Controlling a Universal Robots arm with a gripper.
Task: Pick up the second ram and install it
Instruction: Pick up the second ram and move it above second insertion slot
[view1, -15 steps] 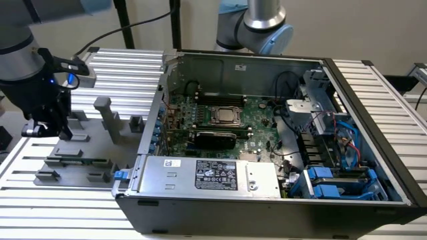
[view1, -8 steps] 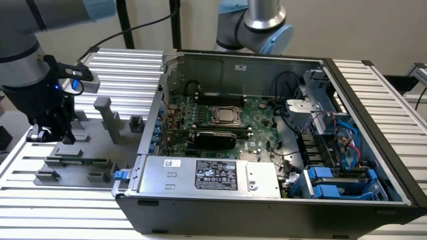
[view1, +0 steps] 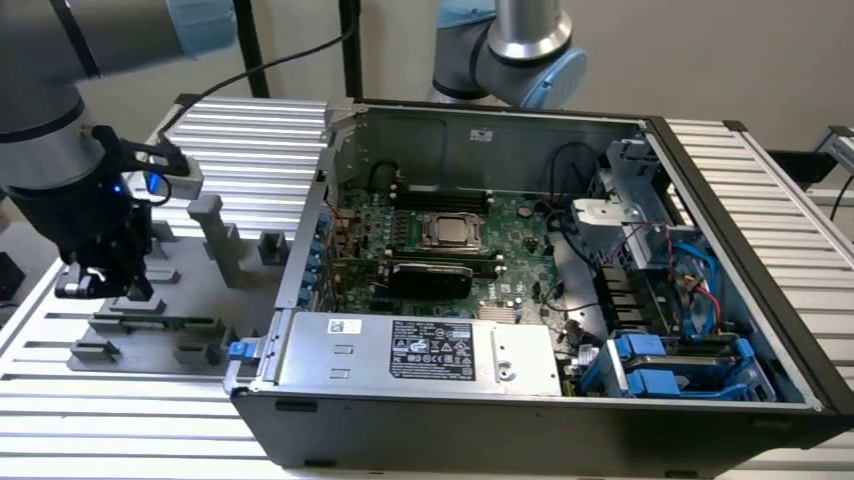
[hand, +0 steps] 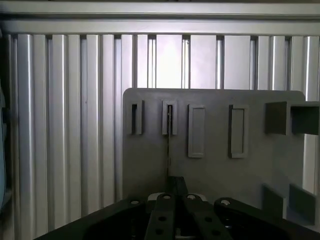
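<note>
Green reaches me through the exterior view as a thin strip: the second ram (view1: 167, 322), seated in the grey holder tray (view1: 180, 290) at the exterior view's left, just beside the open computer case (view1: 534, 430). The wrist view gives me the same stick (hand: 169, 150) edge-on, as a dark hairline running from a slotted block to the gripper (hand: 175, 187), with no colour at all.

From outside, the gripper (view1: 114, 292) hangs just over the end of the stick farthest from the case. Its fingers (hand: 162, 215) are pressed together, and I cannot tell whether they touch the board.

Holder blocks stand close on both sides. Open slats lie beyond the tray's edge, away from the case.

Everything rests on a ribbed aluminium table (view1: 254, 140) — a plain pale wall (view1: 694, 50) stands behind.
</note>
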